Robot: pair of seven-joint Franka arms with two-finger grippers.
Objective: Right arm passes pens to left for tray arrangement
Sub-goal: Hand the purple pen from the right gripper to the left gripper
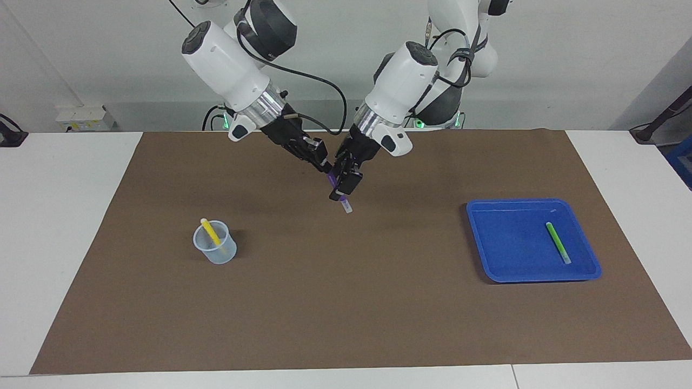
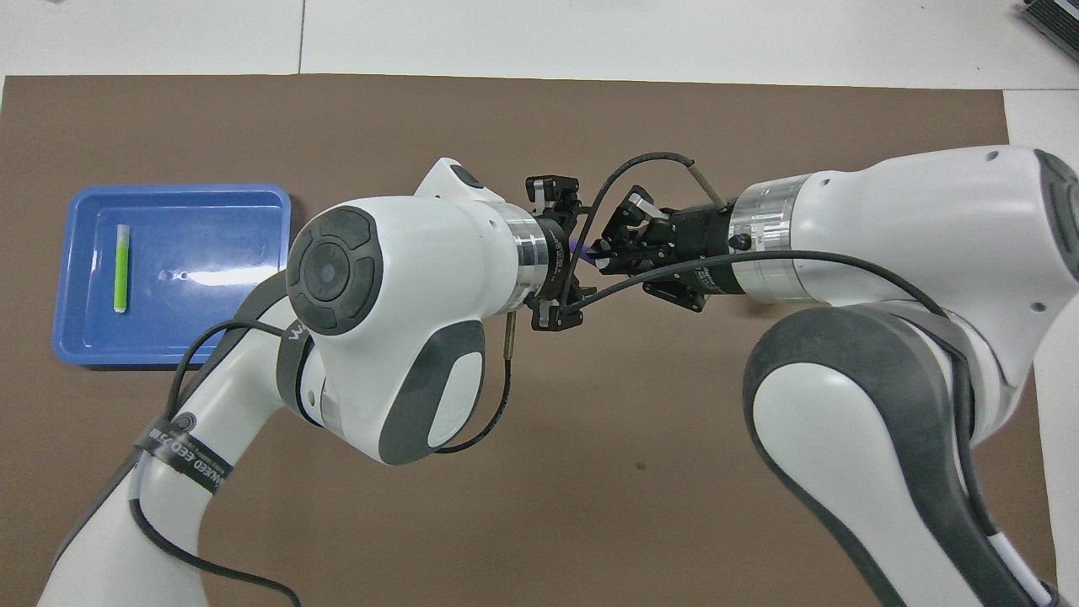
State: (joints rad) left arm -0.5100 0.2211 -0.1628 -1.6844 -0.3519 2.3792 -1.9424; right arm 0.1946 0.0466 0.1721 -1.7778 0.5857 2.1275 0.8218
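Right gripper (image 1: pixel 323 162): we see it clenched on the purple pen (image 1: pixel 344 203), above the mat (image 1: pixel 346 302).
Left gripper (image 1: pixel 342 190): around the pen's middle; we cannot tell its grip.

Around the clear cup (image 1: pixel 215 249) you have bare brown mat (image 1: pixel 346 313) on every side. Over mid-mat, toward the left arm's end from that cup, both arms crowd together and block any pass.

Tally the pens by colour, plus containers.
Green pen: 1, in the blue tray
Purple pen: 1, held over the mat
Yellow pen: 1, in the clear cup
Tray: 1
Cup: 1
Total: 5
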